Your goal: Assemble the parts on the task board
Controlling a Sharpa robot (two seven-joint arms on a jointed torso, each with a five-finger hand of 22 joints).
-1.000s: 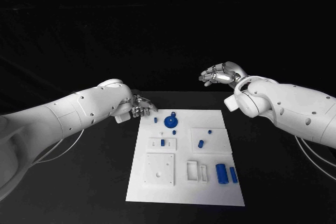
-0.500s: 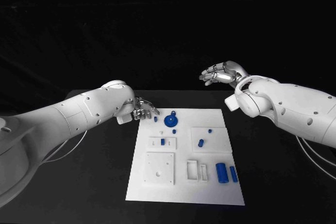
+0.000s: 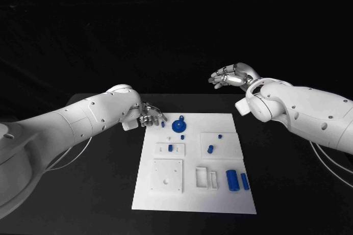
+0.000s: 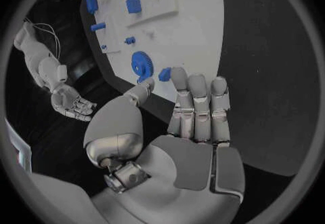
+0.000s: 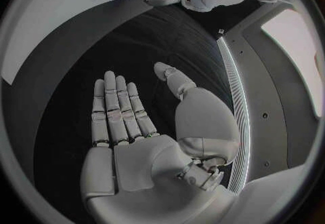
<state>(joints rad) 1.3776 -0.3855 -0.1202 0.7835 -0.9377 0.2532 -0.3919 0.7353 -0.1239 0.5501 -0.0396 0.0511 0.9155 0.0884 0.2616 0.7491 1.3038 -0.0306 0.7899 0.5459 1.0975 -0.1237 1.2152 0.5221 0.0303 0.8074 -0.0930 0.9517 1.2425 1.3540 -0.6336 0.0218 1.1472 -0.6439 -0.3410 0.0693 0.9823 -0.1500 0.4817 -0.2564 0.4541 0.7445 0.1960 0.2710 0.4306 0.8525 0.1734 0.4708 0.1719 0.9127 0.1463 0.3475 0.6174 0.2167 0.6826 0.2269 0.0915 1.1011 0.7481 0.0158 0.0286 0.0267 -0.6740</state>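
left hand (image 3: 149,115) at the white board's (image 3: 193,199) far-left corner, fingers spread, empty, small blue peg (image 3: 181,118) by its fingertips | blue gear (image 3: 179,127) just inside that corner | right hand (image 3: 234,77) beyond the board, fingers loose, empty

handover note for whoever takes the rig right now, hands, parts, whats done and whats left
Left hand: open, holds nothing, at the far left corner of the task board, fingertips near the small blue part beside the blue gear.
Right hand: open, empty, raised beyond the board's far edge.
Parts: two blue cylinders lie near the board's right edge; smaller blue pieces sit mid-board.
Done: cannot tell which parts are seated.
Left: loose cylinders look unassembled.
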